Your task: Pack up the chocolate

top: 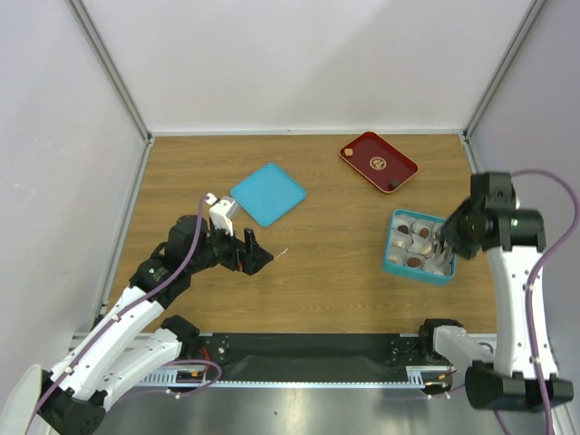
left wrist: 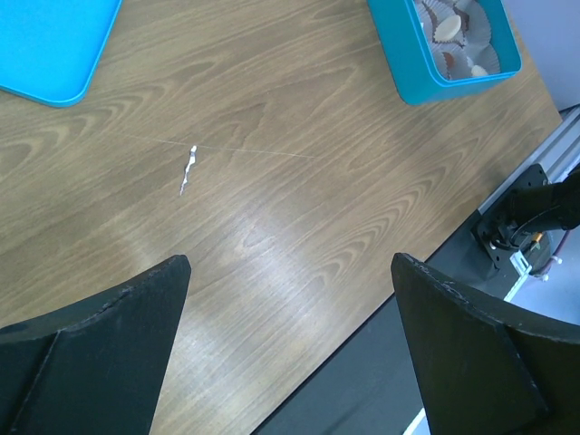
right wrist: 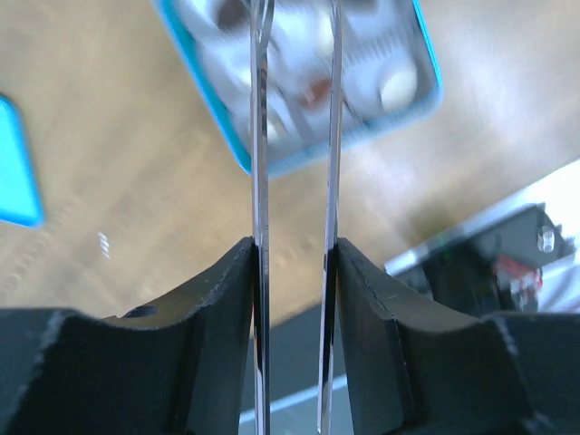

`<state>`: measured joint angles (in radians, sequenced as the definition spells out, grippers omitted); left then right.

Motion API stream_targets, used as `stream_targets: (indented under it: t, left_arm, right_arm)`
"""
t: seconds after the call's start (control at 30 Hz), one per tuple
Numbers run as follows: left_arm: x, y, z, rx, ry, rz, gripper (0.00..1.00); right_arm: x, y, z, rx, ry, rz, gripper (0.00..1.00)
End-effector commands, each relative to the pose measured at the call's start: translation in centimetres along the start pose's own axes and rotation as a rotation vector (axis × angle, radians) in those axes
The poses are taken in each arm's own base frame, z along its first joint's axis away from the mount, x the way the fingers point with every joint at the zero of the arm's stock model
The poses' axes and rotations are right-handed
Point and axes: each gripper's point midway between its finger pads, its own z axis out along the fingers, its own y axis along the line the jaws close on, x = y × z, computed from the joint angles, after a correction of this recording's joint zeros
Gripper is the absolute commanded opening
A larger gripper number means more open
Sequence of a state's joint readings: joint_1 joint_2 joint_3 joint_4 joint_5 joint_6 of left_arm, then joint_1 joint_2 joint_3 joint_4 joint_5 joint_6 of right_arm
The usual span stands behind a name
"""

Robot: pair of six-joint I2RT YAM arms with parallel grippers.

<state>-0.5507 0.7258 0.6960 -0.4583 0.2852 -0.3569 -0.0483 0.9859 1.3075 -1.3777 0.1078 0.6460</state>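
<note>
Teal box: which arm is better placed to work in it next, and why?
Right. The right gripper, holding tweezers, hangs over the teal box of chocolates; the open left gripper is far off over the table.

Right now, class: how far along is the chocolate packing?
Done: several chocolates sit in the teal box. In hand: the right hand holds metal tongs over the box; whether they carry a piece is too blurred to tell. Left: two small pieces, one tan and one dark, lie at the red tray's corners, and the lid lies apart. The left hand is open, holding nothing.
</note>
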Motion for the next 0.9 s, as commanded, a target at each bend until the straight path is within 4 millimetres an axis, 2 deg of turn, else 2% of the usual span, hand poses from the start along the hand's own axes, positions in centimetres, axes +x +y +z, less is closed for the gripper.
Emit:
stream_targets:
  t: [0.0,0.03,0.07,0.1,0.13,0.17,0.2,0.23,0.27,0.3,0.33,0.37,0.4,0.43,0.47,0.53,0.57,0.67,0.7,0.73,0.87]
  left_arm:
    - [-2.0,-1.3,-0.4,0.042,-0.050,0.043,1.00]
    - [-2.2,-1.1,-0.5,0.032,-0.057,0.045,1.00]
    - [-2.4,-1.0,-0.5,0.025,-0.066,0.047,1.00]
    - [-2.6,-0.6,-0.5,0.002,-0.075,0.043,1.00]
    - [-2.7,-0.6,-0.6,0.003,-0.081,0.043,1.00]
    - [-2.9,-0.3,-0.6,-0.014,-0.089,0.041,1.00]
    - [-3.1,-0.2,-0.7,-0.023,-0.097,0.037,1.00]
    - [-3.3,-0.2,-0.8,-0.030,-0.103,0.034,1.00]
    - [-3.4,0.0,-0.9,-0.041,-0.108,0.032,1.00]
    - [-3.5,0.1,-0.9,-0.050,-0.105,0.020,1.00]
    - [-4.4,-0.3,-1.3,-0.049,-0.124,0.023,1.00]
    - [-4.5,0.0,-1.5,-0.072,-0.120,0.018,1.00]
    - [-5.0,-0.1,-1.7,-0.082,-0.132,0.011,1.00]
    - [-6.0,-0.3,-2.2,-0.088,-0.159,0.012,1.00]
    - [-6.5,-0.3,-2.5,-0.098,-0.178,0.010,1.00]
    - [-7.7,0.1,-3.1,-0.137,-0.225,0.002,1.00]
    - [-8.1,0.1,-3.3,-0.145,-0.241,0.000,1.00]
    - [-9.2,0.4,-3.6,-0.178,-0.262,-0.020,1.00]
    - [-9.4,0.3,-3.6,-0.178,-0.263,-0.029,1.00]
    - [-9.8,0.2,-3.6,-0.184,-0.268,-0.034,1.00]
    - [-10.1,0.4,-3.4,-0.199,-0.272,-0.056,1.00]
  right_arm:
    - [-2.4,0.7,-1.0,0.025,-0.022,-0.084,0.43]
    - [-3.8,2.2,-0.7,-0.009,-0.039,-0.090,0.43]
    - [-4.2,3.1,-0.3,-0.029,-0.037,-0.111,0.43]
    - [-5.2,4.9,0.4,-0.066,-0.044,-0.140,0.42]
    - [-5.7,6.0,0.1,-0.102,-0.075,-0.165,0.42]
    - [-4.7,8.6,1.5,-0.119,-0.033,-0.263,0.42]
    - [-4.8,10.0,1.9,-0.124,-0.044,-0.317,0.42]
    - [-6.0,11.7,2.3,-0.108,-0.110,-0.351,0.42]
    - [-4.2,14.6,3.7,-0.115,-0.086,-0.447,0.42]
    - [-3.9,16.2,4.5,-0.118,-0.093,-0.490,0.42]
    - [-3.7,18.5,5.3,-0.145,-0.122,-0.519,0.42]
    - [-2.7,20.2,7.6,-0.141,-0.093,-0.561,0.42]
    - [-1.2,21.8,8.4,-0.167,-0.073,-0.604,0.42]
    - [-0.7,23.3,9.4,-0.194,-0.072,-0.625,0.42]
    - [0.2,24.2,11.7,-0.169,-0.043,-0.651,0.43]
    - [1.4,25.8,13.5,-0.177,-0.047,-0.680,0.43]
    - [2.4,26.0,15.1,-0.164,-0.025,-0.695,0.43]
    - [3.7,26.9,16.9,-0.183,-0.032,-0.701,0.43]
    - [5.0,26.4,17.7,-0.195,-0.003,-0.724,0.43]
    - [5.8,27.3,18.1,-0.238,-0.027,-0.736,0.44]
    - [9.1,25.3,20.3,-0.226,0.000,-0.782,0.46]
